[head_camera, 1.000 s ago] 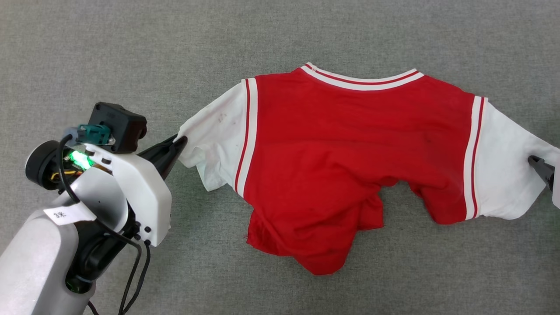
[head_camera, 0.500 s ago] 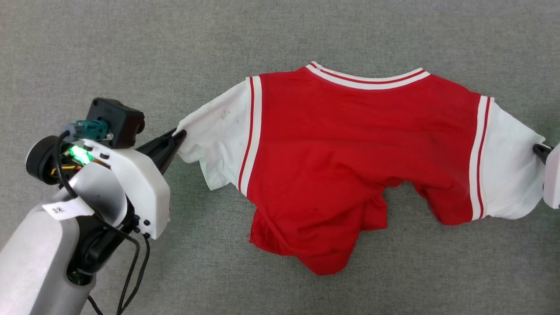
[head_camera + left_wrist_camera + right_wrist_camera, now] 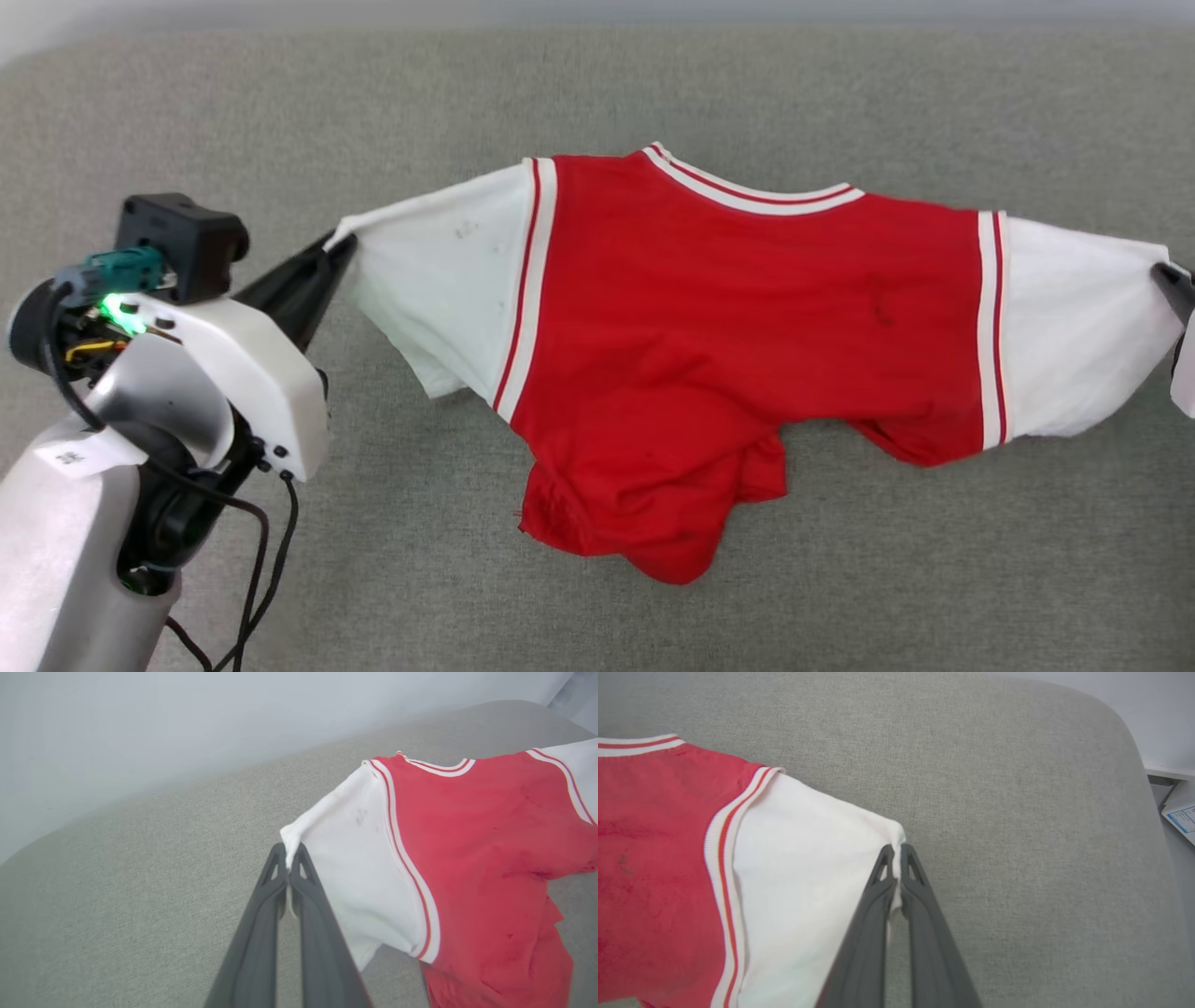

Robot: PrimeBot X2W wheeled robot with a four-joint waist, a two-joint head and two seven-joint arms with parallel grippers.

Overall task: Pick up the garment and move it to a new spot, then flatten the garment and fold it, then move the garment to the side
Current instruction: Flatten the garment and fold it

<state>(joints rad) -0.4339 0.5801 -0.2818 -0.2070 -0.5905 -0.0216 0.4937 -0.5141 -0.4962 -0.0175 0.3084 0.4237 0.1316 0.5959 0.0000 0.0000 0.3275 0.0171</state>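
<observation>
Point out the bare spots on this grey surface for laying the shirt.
Bare grey surface runs wide beyond the collar; another broad strip lies nearer the robot, below the crumpled hem. Crowded: the middle band, where the garment stretches between the left hand and right hand.

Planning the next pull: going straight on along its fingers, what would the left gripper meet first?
The garment itself: its white sleeve corner is pinched in the left gripper; beyond, probably grey surface, depth unclear.

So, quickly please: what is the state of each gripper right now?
Left gripper: closed, holding the garment by one white sleeve.
Right gripper: closed, holding the garment by the other sleeve.
</observation>
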